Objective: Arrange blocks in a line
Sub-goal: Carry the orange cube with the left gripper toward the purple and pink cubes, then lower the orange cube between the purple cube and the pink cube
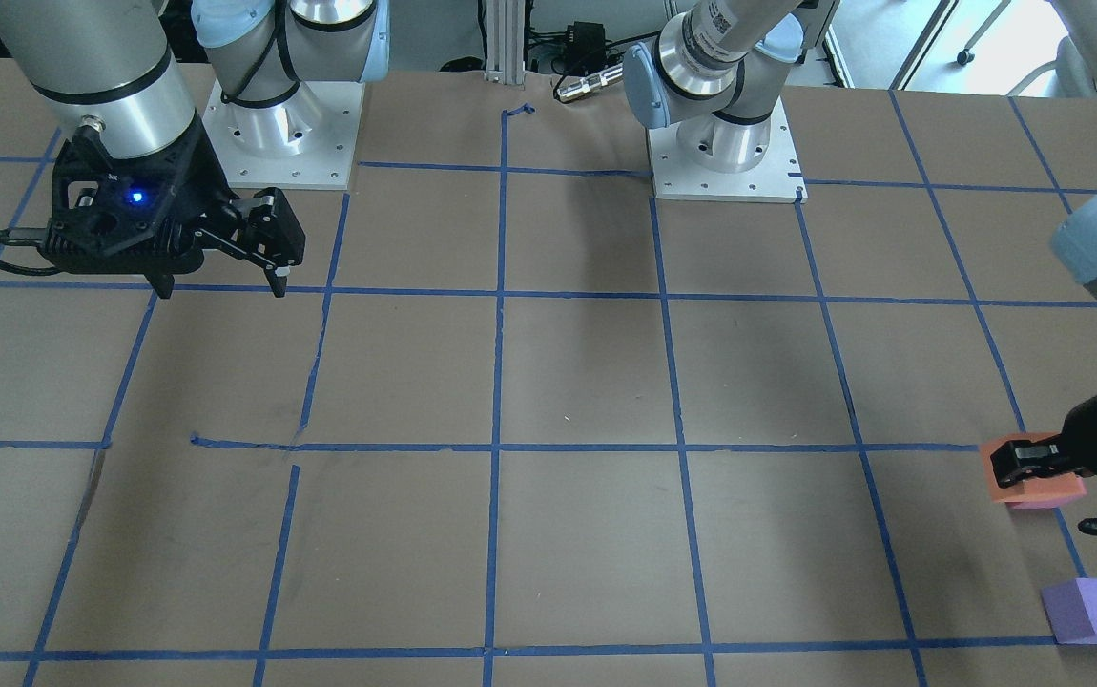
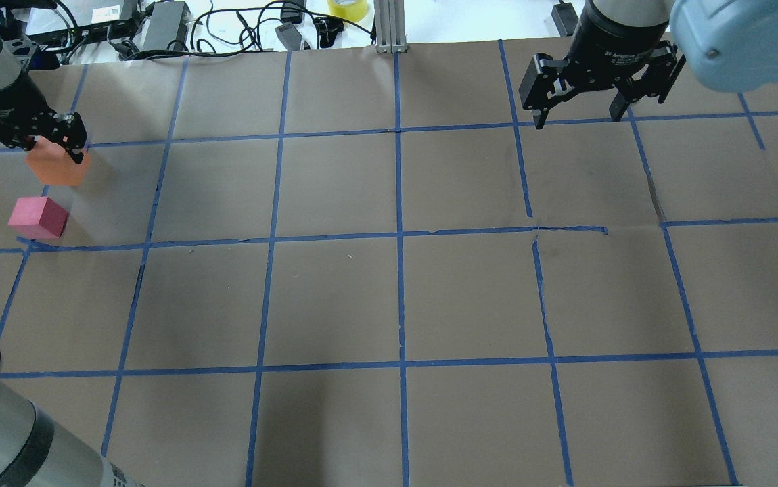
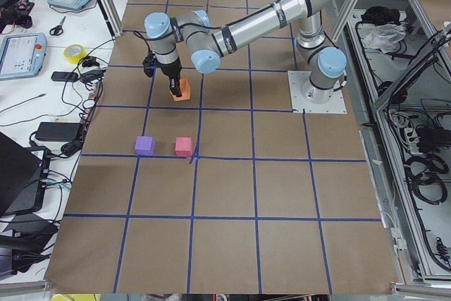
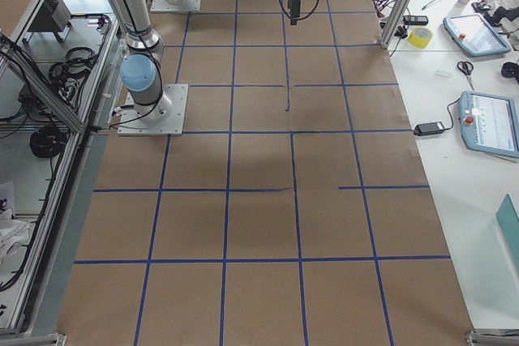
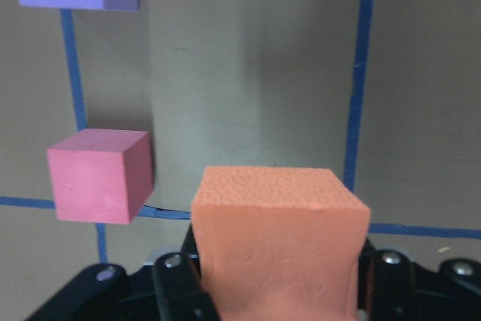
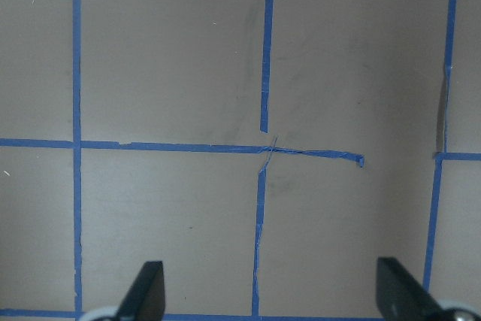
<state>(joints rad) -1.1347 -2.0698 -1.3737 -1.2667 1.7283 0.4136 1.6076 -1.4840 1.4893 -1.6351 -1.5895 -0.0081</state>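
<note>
My left gripper [image 2: 34, 138] is shut on the orange block [image 2: 57, 168] at the table's far left, and seems to hold it well above the paper. The left wrist view shows the orange block [image 5: 278, 238] between the fingers [image 5: 176, 283]. The red-pink block [image 2: 38, 218] sits on the table beside it, nearer the robot's side. The purple block [image 1: 1092, 611] lies farther out, also in the exterior left view [image 3: 144, 146]; it is out of the overhead view. My right gripper [image 2: 578, 111] is open and empty, high over the right side of the table.
Brown paper with a blue tape grid [image 2: 399, 233] covers the table. The arm bases [image 1: 725, 157] stand at the robot's edge. Cables, power bricks and a tape roll [image 2: 347, 8] lie beyond the far edge.
</note>
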